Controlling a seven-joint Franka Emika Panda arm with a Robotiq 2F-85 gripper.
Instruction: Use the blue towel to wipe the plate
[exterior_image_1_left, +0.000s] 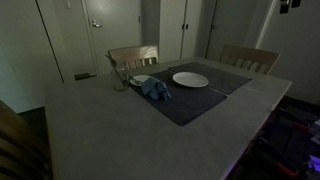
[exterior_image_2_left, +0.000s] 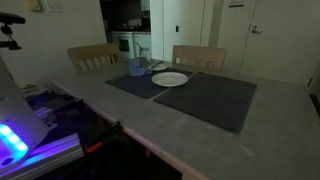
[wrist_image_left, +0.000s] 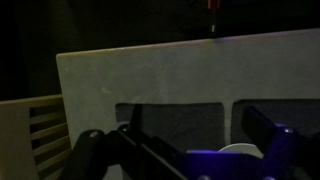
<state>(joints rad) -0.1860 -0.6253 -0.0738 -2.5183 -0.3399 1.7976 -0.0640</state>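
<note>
Towel: blue towel (exterior_image_1_left: 155, 89) lies crumpled on the dark placemat (exterior_image_1_left: 196, 103), just beside the white plate (exterior_image_1_left: 190, 79) and not on it.
Plate: upright and flat on the same placemat; its surface looks bare, though the dim light hides any soiling.
Gripper: in the wrist view the gripper (wrist_image_left: 180, 152) has its jaws spread wide with nothing between them; it is well apart from the towel, and only a sliver of the plate shows between the fingers.
Step in hand: judged to be the reach toward the towel, since the cloth is not yet grasped and no wiping has begun.
Approach: descend over the highest fold of the towel, jaws aligned across the bunch, so that closing gathers several layers and not a single edge.
Grasp: close fully on the cloth and lift only enough to clear the plate rim, leaving a loose tail to trail as the wiping face.
Wipe: light downward pressure is advisable; a light plate may slide on the mat if it is pushed sideways.
Hazard: a drinking glass (exterior_image_1_left: 120, 80) stands near the towel, so the approach is safer from the plate side.
</note>
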